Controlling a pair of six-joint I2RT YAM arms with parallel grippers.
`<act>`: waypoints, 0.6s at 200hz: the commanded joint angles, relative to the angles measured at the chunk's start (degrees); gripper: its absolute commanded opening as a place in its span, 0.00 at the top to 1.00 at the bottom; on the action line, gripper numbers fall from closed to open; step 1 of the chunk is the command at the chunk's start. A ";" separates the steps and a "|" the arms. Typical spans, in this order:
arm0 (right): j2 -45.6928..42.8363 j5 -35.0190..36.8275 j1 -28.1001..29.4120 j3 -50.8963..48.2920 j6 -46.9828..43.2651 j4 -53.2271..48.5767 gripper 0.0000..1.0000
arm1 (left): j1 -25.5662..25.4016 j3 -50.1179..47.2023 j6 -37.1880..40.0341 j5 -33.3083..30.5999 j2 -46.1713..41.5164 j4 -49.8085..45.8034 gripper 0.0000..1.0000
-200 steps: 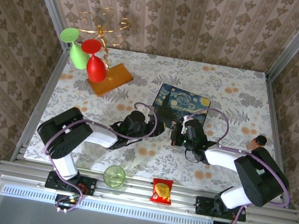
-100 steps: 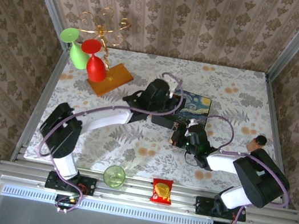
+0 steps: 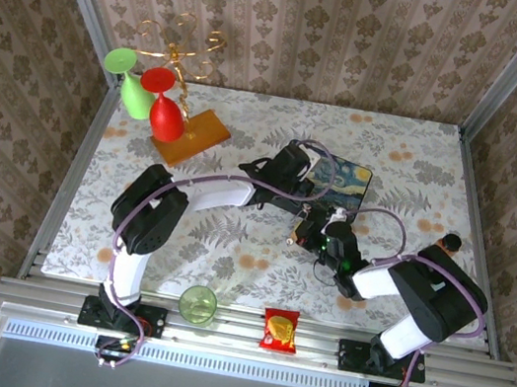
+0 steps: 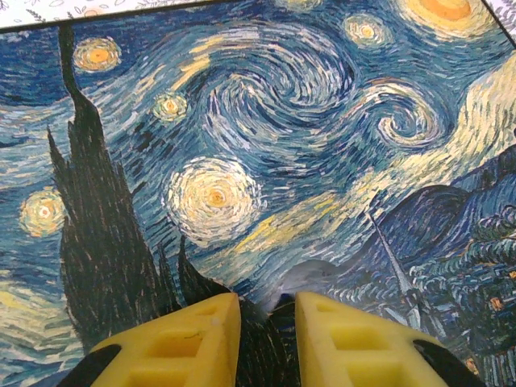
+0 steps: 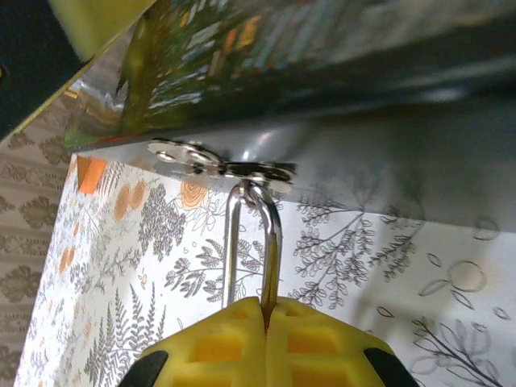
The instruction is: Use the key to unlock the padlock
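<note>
The left fingers [image 4: 193, 334] have moved over the box [image 4: 242, 121], narrowly apart; the right fingers [image 5: 218, 339] clamp the padlock [image 5: 231, 250] at its clasp [image 5: 218, 165].

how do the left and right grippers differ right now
Jaws: the left gripper has its jaws a little apart; the right gripper has them pressed together.
Grip: nothing clear shows between the left gripper's jaws, while the right gripper pinches the padlock's shackle, which is threaded through the clasp.
Place: the left gripper is over the painted box lid; the right gripper is at the box's clasp side.
Shared: both have yellow jaws.
</note>
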 commanded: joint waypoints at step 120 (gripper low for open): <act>3.28 18.51 1.03 -2.98 17.77 11.69 1.00 | 0.59 -12.72 -3.47 3.03 1.57 0.23 0.83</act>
